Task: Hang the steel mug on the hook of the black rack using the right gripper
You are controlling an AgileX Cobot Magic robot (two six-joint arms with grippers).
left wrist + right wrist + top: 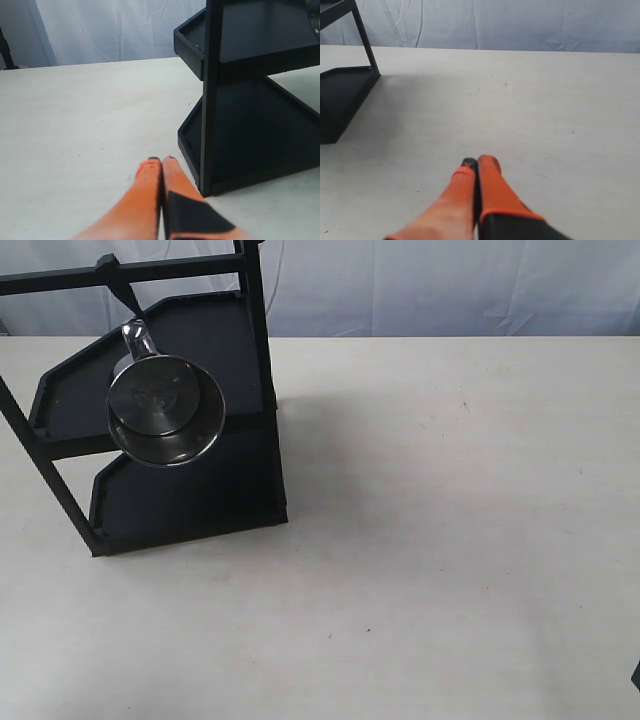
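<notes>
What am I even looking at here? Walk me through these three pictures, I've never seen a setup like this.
This is a robot with two arms, each ending in a gripper that pinches things between jaws. One picture comes from a camera off the arms that looks at the whole scene. It shows a pale table with a black rack standing on it. A shiny steel mug hangs by its handle from the hook on the rack's top bar.

The other two pictures come from cameras on the arms' wrists, looking along the orange fingers. The left gripper is well above the table, short of the rack; the right gripper is over bare table, with the rack off to one side. Both have their jaws closed and hold nothing.
</notes>
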